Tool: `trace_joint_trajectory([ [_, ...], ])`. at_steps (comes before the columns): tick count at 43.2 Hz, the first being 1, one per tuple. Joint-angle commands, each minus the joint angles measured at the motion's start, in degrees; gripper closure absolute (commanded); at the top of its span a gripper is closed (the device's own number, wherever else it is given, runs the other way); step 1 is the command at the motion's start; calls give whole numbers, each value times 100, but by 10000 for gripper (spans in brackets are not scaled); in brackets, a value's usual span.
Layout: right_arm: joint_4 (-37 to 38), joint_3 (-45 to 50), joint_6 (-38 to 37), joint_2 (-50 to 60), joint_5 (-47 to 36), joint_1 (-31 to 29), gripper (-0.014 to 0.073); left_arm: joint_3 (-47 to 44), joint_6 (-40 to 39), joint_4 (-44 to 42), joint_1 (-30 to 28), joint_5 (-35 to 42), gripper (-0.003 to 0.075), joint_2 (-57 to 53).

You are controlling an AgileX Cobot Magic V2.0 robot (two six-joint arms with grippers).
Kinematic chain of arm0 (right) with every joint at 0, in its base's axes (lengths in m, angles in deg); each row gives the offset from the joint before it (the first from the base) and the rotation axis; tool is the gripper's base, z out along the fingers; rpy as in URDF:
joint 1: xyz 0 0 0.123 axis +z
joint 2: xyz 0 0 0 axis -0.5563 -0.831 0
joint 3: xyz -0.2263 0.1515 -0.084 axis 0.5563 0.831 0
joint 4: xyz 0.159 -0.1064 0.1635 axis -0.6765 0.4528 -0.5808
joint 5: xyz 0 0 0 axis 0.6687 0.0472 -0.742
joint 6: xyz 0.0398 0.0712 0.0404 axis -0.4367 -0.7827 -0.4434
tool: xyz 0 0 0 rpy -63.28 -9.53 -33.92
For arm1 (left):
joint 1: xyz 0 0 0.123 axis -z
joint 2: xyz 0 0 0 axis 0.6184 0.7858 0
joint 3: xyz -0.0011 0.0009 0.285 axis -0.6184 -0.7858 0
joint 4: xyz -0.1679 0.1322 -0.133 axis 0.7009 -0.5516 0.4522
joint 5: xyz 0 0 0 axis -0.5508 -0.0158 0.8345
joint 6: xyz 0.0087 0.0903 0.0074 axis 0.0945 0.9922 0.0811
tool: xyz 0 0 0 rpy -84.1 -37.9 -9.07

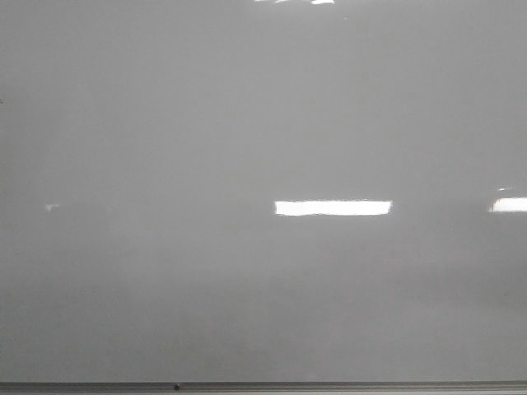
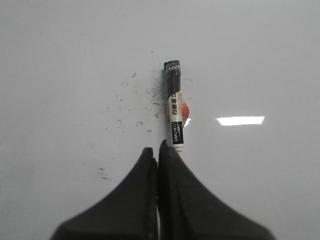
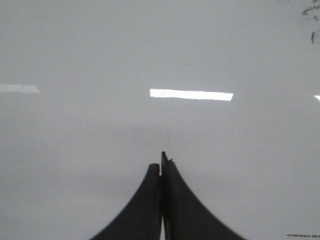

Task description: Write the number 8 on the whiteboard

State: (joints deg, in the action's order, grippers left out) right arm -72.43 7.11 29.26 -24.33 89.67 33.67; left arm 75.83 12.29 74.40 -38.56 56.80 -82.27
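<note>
The whiteboard (image 1: 165,123) fills the front view, glossy, pale grey and blank; no number 8 shows in any view. Neither gripper shows in the front view. In the left wrist view my left gripper (image 2: 156,150) is shut and empty, its jaws pressed together over the board (image 2: 260,60). A black-capped white marker (image 2: 175,107) with a red round thing behind it lies on the board just beyond the fingertips, its near end in view just above them. In the right wrist view my right gripper (image 3: 160,161) is shut and empty above the bare board (image 3: 75,50).
A thin grey metal strip (image 1: 329,385) runs along the board's near edge. Bright light reflections (image 1: 333,207) lie on the surface. Small black ink specks (image 2: 135,107) are scattered beside the marker; a few dark marks (image 3: 310,12) show in a corner of the right wrist view.
</note>
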Motion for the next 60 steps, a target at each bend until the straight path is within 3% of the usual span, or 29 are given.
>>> trace_joint_trajectory([
  [1, 46, -12, 6, 103, -427, -39, 662, -10, -63, 12, -15, 484, 739, -101],
  [45, 46, -17, 6, 103, -432, -39, 662, -10, -63, 12, -15, 484, 739, -101],
  [52, 5, -17, 6, 103, -563, -39, 662, -10, -63, 16, -15, 682, 739, -101],
  [56, -85, -49, 6, 103, -915, -39, 662, -10, -63, 43, -15, 1069, 739, -101],
  [60, -85, -319, 6, 103, -708, -39, 662, 121, -63, 54, -15, 1609, 739, -101],
])
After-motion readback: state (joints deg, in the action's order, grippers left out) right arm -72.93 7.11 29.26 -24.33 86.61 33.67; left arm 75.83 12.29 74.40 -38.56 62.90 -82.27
